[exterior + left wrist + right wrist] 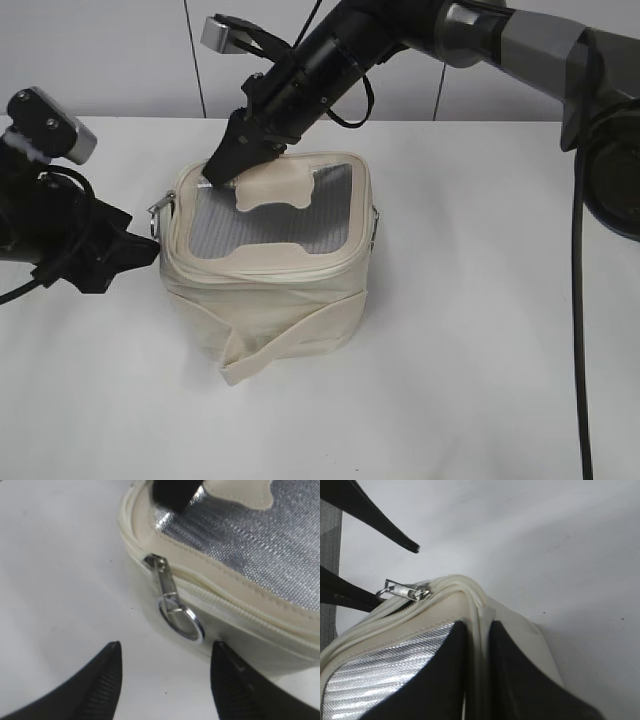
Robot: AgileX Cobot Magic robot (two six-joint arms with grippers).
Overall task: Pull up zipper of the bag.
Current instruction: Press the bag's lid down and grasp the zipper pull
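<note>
White table (480, 380); right end effector (477, 680) pinches bag (265, 290) rim; left end effector (165, 680) wide.

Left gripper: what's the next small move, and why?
Probably ease the left gripper forward and close on the ring pull. Its fingers are open, short of the ring, touching nothing, while the right gripper pinches the bag rim.
</note>
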